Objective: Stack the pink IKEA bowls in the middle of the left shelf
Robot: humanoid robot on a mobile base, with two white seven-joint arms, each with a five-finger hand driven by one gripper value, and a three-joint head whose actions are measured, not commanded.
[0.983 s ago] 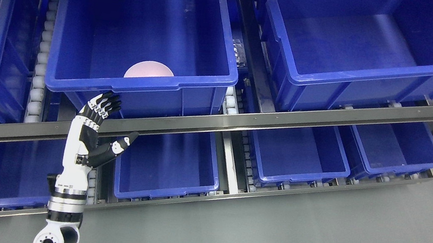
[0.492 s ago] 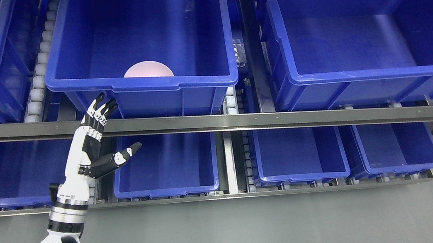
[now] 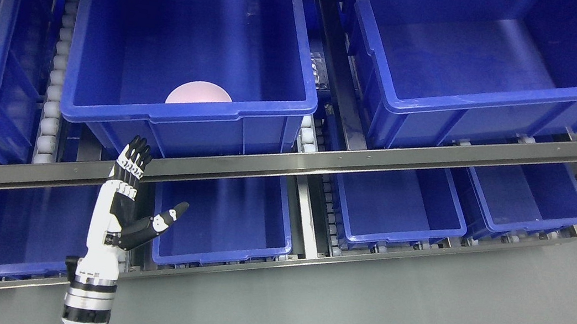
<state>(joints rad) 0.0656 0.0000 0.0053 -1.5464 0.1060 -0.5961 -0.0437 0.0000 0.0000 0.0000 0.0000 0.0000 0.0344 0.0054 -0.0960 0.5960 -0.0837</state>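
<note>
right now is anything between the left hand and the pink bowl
Yes. The left hand is open below and outside the blue bin, whose front wall and rim stand between it and the pink bowl inside. The steel shelf rail also crosses there.

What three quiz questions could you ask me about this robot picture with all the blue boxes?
1. True or false: the robot's left hand is holding the round pink bowl.
2. Where is the bowl? A) on the grey floor B) inside the big blue plastic bin C) on the steel shelf rail
3. Are the hand's fingers spread or curled?

Key: 1 false; 2 B; 3 spread.
</note>
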